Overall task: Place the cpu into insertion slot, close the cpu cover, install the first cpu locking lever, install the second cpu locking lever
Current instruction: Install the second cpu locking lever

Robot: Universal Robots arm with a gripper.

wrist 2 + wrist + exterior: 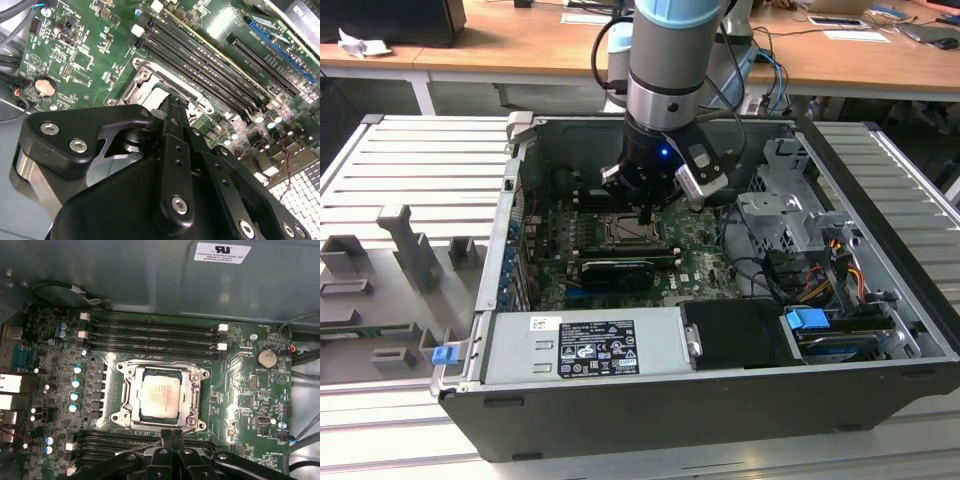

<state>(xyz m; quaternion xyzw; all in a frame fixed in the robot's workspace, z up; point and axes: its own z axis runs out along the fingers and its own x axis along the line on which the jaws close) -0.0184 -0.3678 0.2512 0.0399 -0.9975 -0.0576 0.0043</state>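
The cpu (160,394), a pale square chip, lies flat in the insertion slot (124,416), a silver-rimmed socket on the green board. The cpu cover (192,396), a silvery frame, lies down around the chip, which shows through its opening. My gripper (172,434) is shut with nothing between its fingers, and its tips hang at the socket's edge beside the cover. In the second wrist view the black fingers (172,112) reach the socket rim (150,82). In the exterior view the gripper (645,215) hangs just over the socket (623,232) inside the computer case.
Long black memory slots (150,332) run along both sides of the socket. A grey labelled power supply box (585,345), a drive cage (790,215) and cables (840,270) crowd the case. A coin battery (266,358) sits on the board.
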